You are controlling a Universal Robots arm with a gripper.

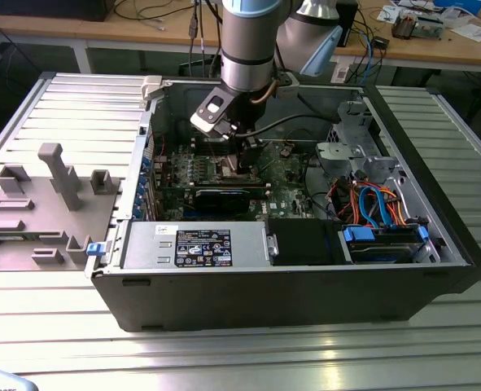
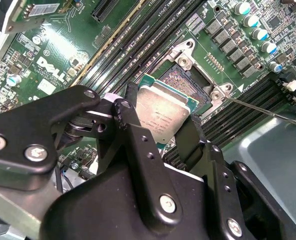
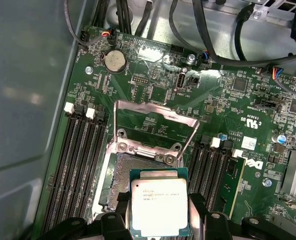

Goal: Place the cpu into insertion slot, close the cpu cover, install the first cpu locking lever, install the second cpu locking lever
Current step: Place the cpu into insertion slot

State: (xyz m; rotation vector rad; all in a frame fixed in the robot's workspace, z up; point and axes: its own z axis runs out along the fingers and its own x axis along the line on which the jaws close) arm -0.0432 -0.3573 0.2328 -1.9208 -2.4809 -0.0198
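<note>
The tool (image 2: 158,125) is pinching the cpu (image 3: 159,204) by two opposite edges, holding it close over the insertion slot (image 3: 130,172). The slot's dark centre is lying exposed, and the cpu cover (image 3: 146,147) is standing open. In the exterior view, the arm is hanging inside the open computer case (image 1: 305,285), centre frame, on the bench (image 1: 240,358).

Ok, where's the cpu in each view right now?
Exterior view: too small to tell; the gripper hangs over the board.
Second wrist view: cpu clamped between the fingers, beside the slot.
First wrist view: cpu between the fingers, overlapping the slot's edge.
Shared landmark: the slot, flanked by memory slots.
</note>
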